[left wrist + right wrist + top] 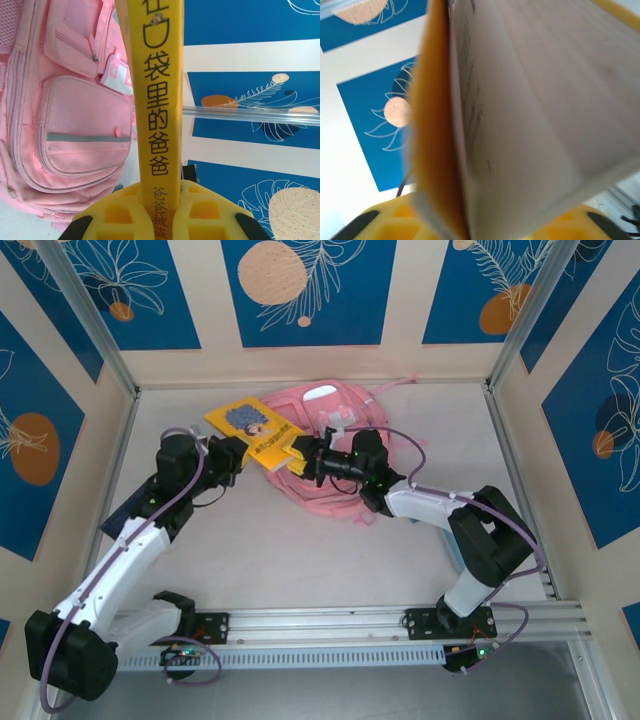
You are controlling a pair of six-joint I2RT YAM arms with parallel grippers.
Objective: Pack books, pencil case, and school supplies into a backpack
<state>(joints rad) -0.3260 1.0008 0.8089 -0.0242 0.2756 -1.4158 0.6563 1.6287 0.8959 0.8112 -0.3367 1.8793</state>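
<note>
Left gripper (160, 202) clamped on the yellow book's (247, 421) spine beside the backpack (80, 115). Right gripper (305, 454) straddles its pages, grip unclear, likely taking it over from the left gripper.

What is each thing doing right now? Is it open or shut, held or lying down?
yellow book: lifted up, held between both tools.
backpack: lying on the table, front pockets zipped shut.
left tool: shut on the yellow book's spine.
right tool: around the yellow book's page edge; can't tell if it is squeezing.
</note>
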